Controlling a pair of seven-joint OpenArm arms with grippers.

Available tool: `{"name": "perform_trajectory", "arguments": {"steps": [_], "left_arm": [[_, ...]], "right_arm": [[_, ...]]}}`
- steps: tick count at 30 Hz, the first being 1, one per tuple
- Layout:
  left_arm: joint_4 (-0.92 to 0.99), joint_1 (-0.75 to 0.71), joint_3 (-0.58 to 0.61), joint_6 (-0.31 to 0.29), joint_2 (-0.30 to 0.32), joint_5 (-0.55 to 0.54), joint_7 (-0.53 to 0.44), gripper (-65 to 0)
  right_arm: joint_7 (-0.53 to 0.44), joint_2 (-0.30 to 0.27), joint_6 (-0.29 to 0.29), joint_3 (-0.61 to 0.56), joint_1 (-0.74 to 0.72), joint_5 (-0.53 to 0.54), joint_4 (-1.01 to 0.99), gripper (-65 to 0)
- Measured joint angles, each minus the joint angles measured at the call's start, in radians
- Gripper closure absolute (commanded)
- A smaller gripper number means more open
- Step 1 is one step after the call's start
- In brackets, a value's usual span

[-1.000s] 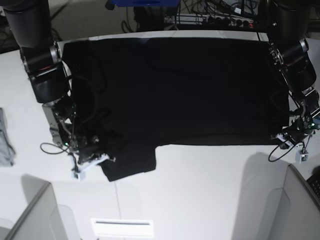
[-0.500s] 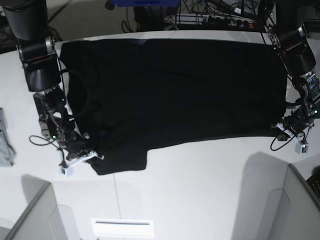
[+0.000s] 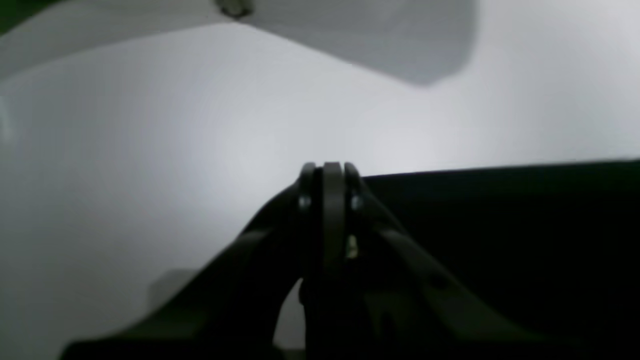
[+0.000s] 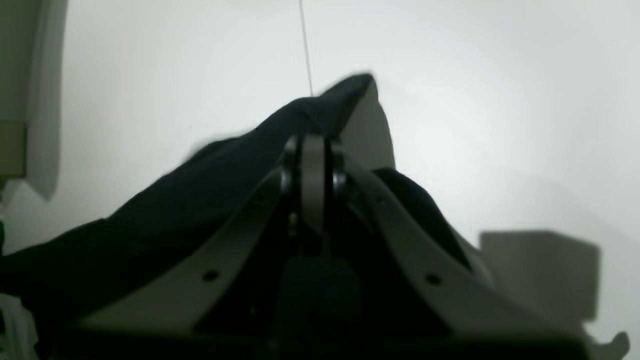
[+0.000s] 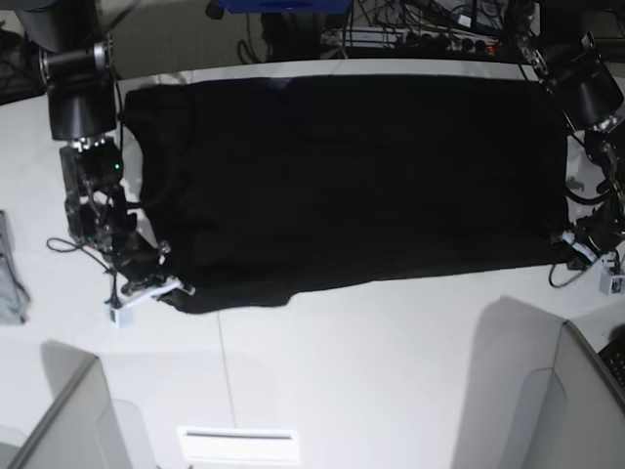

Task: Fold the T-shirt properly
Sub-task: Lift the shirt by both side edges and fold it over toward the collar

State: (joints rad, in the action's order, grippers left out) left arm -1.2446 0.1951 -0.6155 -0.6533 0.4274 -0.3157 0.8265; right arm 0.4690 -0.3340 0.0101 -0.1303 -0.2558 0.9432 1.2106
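Note:
The black T-shirt (image 5: pixel 342 176) lies spread wide across the white table (image 5: pixel 371 362), its neck end toward the base view's left. At the shirt's near left corner my right gripper (image 5: pixel 161 285) is shut on a bunch of cloth. In the right wrist view the T-shirt (image 4: pixel 200 185) drapes over the shut right gripper (image 4: pixel 312 142) and a tip of cloth pokes out past it. My left gripper (image 5: pixel 578 244) is shut at the shirt's near right corner. In the left wrist view the T-shirt's (image 3: pixel 500 230) straight edge meets the closed left gripper (image 3: pixel 325 167).
A grey cloth piece (image 5: pixel 8 274) lies at the table's left edge. Grey panels stand at the near left (image 5: pixel 59 420) and near right (image 5: pixel 586 401) corners, with a white slotted plate (image 5: pixel 239 445) at the front. Cables and a power strip (image 5: pixel 439 39) run behind the table.
Both grippers moved outward and toward the back, still shut on the shirt corners. The shirt's near edge shifted back and drew straighter; the sleeve flap at the near left shrank.

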Motion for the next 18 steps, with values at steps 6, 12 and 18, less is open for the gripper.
{"name": "perform_trajectory", "arguments": {"steps": [6,12,18], "left_arm": [[-0.047,-0.089,-0.002,-0.035,-0.014,-0.092,0.007,0.0],[-0.115,-0.178,-0.002,-0.031,-0.013,-0.162,0.009,0.0],[-0.224,-0.26,-0.002,-0.032,-0.012,-0.172,0.006,0.0]], "right_arm": [[0.06,-0.002,0.001,0.084,0.097,-0.003,0.124,0.0],[0.129,0.004,0.0,0.183,0.189,-0.002,0.265,0.0],[0.195,0.005,0.0,0.26,0.293,-0.005,0.401,0.0]]}}
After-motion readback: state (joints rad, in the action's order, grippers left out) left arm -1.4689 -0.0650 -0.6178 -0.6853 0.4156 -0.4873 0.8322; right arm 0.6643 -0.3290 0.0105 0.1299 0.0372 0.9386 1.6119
